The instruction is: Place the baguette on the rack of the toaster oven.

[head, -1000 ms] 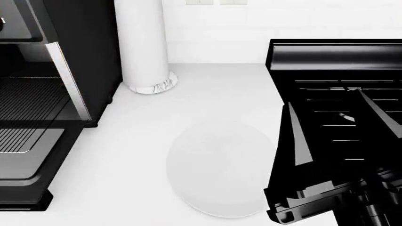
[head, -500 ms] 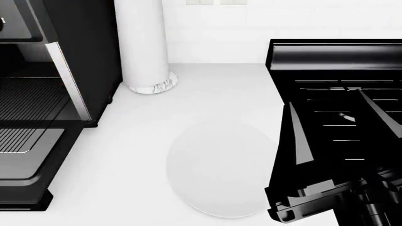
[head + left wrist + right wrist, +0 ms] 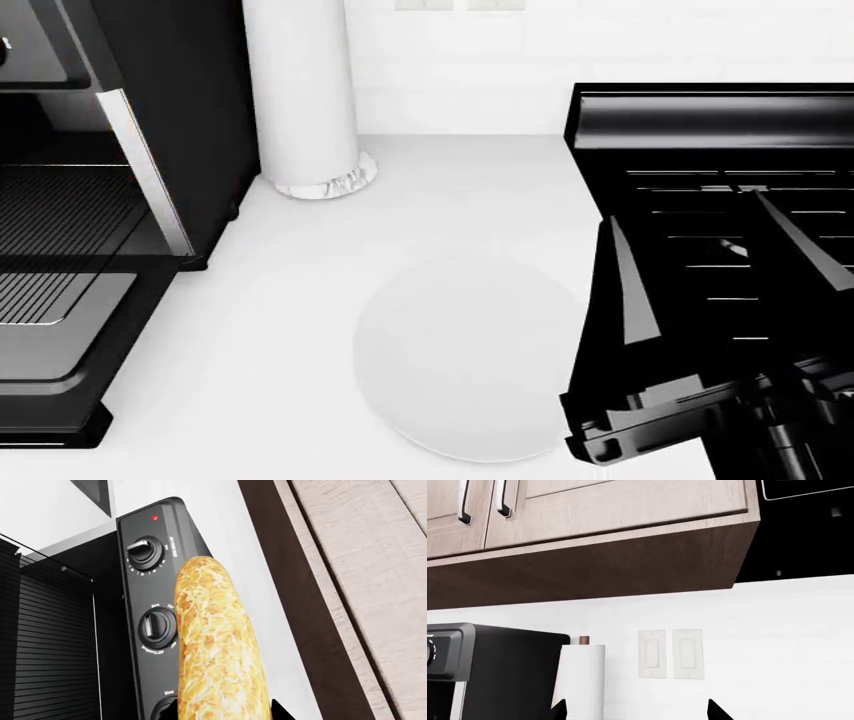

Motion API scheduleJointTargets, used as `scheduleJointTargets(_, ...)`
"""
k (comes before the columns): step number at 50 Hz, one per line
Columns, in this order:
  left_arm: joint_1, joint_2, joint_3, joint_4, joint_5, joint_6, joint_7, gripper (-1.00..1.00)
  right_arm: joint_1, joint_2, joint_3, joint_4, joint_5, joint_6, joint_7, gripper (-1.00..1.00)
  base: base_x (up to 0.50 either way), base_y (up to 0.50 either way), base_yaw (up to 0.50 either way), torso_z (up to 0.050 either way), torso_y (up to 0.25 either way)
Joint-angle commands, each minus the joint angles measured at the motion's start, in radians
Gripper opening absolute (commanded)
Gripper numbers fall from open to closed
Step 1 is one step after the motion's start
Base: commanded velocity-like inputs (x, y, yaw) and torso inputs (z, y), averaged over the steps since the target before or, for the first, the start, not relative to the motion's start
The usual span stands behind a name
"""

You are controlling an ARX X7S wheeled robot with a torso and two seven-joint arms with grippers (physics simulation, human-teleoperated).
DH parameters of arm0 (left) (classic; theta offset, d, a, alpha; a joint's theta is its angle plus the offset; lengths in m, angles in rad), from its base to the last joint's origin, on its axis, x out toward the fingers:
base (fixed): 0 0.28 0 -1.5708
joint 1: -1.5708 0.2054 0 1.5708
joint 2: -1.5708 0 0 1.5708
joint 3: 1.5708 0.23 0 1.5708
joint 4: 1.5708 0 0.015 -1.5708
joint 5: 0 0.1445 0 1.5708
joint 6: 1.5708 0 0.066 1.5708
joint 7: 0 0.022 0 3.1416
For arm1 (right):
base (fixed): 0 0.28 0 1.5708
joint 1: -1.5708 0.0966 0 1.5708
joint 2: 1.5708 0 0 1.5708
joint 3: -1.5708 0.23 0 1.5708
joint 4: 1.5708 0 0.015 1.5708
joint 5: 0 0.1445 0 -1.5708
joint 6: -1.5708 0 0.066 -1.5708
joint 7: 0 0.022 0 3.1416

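The left gripper [image 3: 223, 711] pinches the baguette [image 3: 215, 645] by its near end, apparently just before the toaster oven's [image 3: 150, 610] knob panel beside the rack [image 3: 47, 645], so pushing ahead could ram the knobs, while the right gripper [image 3: 727, 270] hangs spread and empty.

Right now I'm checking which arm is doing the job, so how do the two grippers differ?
The left gripper holds the baguette beside the toaster oven's knobs; the right gripper holds nothing. The left is shut on the loaf, while the right's fingers are spread apart above the stove. Both have black fingers.
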Motion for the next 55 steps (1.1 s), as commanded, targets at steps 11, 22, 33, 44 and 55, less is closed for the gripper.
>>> scheduleJointTargets(11, 0.044, 0.07, -0.02, -0.1, -0.009, 0.007, 0.0, -1.0, -0.012, 0.006, -0.005, 0.016, -0.005, -0.024, -0.004, 1.0, 0.0, 0.0, 0.0, 0.0, 0.0)
scheduleJointTargets(22, 0.056, 0.085, -0.019, -0.123, -0.016, 0.007, 0.001, -1.0, -0.02, 0.005, -0.007, 0.024, -0.011, -0.033, -0.002, 1.0, 0.0, 0.0, 0.0, 0.0, 0.001)
scheduleJointTargets(33, 0.098, 0.098, -0.035, -0.149, -0.009, 0.006, 0.001, -1.0, -0.024, 0.008, -0.007, 0.028, -0.012, -0.039, -0.004, 1.0, 0.0, 0.0, 0.0, 0.0, 0.0)
scheduleJointTargets(44, 0.122, 0.103, -0.043, -0.172, -0.005, 0.006, 0.001, -1.0, -0.023, 0.004, -0.005, 0.031, -0.009, -0.036, -0.004, 1.0, 0.0, 0.0, 0.0, 0.0, 0.0)
scheduleJointTargets(55, 0.172, 0.121, -0.067, -0.206, -0.003, 0.001, 0.004, -1.0, -0.012, -0.011, -0.001, 0.041, 0.003, -0.025, -0.008, 1.0, 0.0, 0.0, 0.0, 0.0, 0.0)
